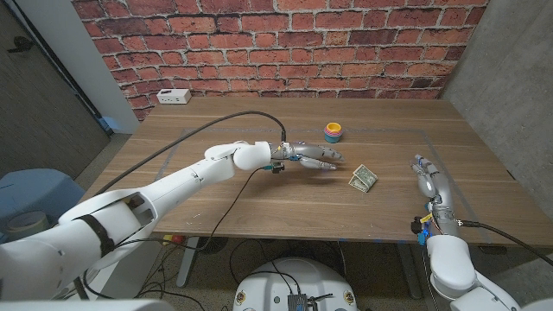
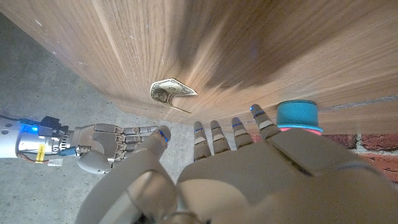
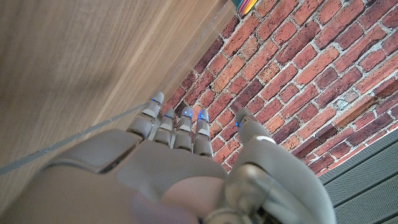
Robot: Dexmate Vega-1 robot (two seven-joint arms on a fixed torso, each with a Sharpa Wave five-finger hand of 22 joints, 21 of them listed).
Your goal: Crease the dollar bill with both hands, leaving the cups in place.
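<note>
While its arm reaches out long across the wooden bench (image 1: 259,207), the left hand (image 1: 309,158) hangs with its fingers straight and spread a little, holding nothing. The fingertips point at the dollar bill (image 1: 364,178) and stop just short of it; the hand does not touch the wood under it. From the left wrist the same hand (image 2: 249,162) shows its fingers fanned apart, with the bill (image 2: 171,92) lying beyond them, already bent so that one part stands up off the bench (image 2: 205,43).

Beyond the bill from the left hand, well apart from it and nearer the bench's edge, the right hand (image 1: 427,180) stands with its fingers stretched out together and nothing in them. In its own wrist view the right hand (image 3: 186,168) shows fingers straight and close, the thumb set off to one side, beside the bench (image 3: 74,56).

Past the bill, toward the brick wall (image 1: 276,47), sits a small stack of cups (image 1: 333,131), blue and yellow on top, near the left hand's fingers but clear of them; the left wrist view catches the stack (image 2: 297,116) just beside the fingertips. Far from the bill, at the bench's back corner by the wall, lies a white box (image 1: 174,96).
</note>
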